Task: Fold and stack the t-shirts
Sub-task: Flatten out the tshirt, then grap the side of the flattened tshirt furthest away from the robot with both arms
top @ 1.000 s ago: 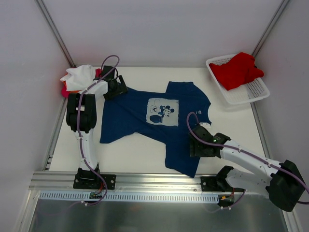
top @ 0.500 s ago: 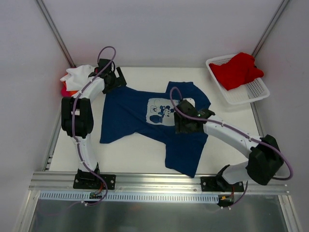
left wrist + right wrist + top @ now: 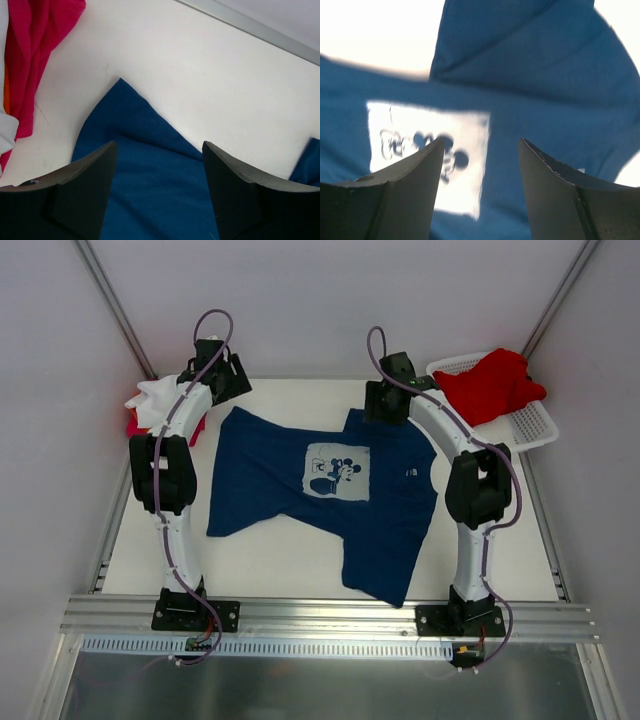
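L hand [image 3: 158,150], R hand [image 3: 481,145]: both spread

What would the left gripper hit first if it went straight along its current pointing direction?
Most likely the navy t-shirt: its corner lies on the table, centred ahead of the open left gripper. Height above the cloth is unclear.

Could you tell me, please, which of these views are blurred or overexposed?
Right wrist: soft and blurred throughout; the print on the navy shirt is fuzzy, and the table washes out to a cream glow. Left wrist: sharp, with crisp shirt folds and even light. Top: sharp and evenly lit.
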